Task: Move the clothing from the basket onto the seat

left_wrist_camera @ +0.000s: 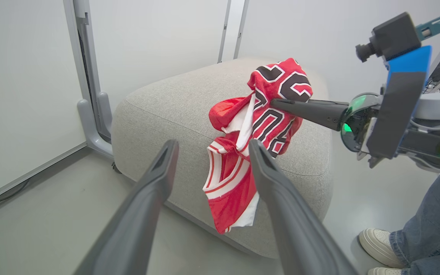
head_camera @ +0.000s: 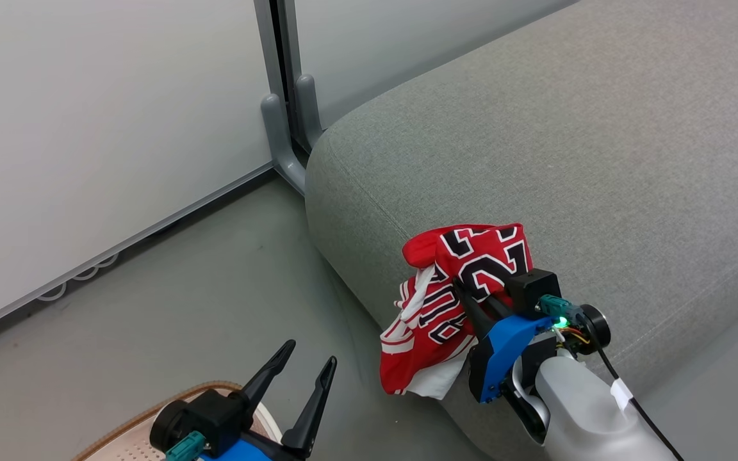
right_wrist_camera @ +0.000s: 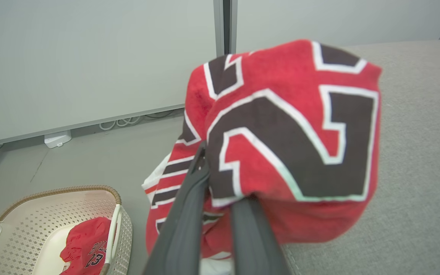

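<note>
A red jersey with big black-and-white numerals [head_camera: 452,288] [left_wrist_camera: 254,130] [right_wrist_camera: 281,137] hangs from my right gripper [head_camera: 462,291] [left_wrist_camera: 275,103] [right_wrist_camera: 220,179], which is shut on its fabric over the front edge of the grey seat [head_camera: 567,160] [left_wrist_camera: 174,99] [right_wrist_camera: 422,152]; its lower half droops down the seat's front side. A second red garment with small lettering [right_wrist_camera: 86,250] lies in the cream perforated basket [right_wrist_camera: 33,217] [head_camera: 125,442] on the floor. My left gripper [head_camera: 308,362] [left_wrist_camera: 208,147] is open and empty above the basket, left of the jersey.
Pale wall panels with a grey metal post [head_camera: 282,96] stand behind the seat's left corner. Cables [right_wrist_camera: 128,121] run along the wall's base. A person's jeans leg and white shoe [left_wrist_camera: 380,244] stand by the seat's right side.
</note>
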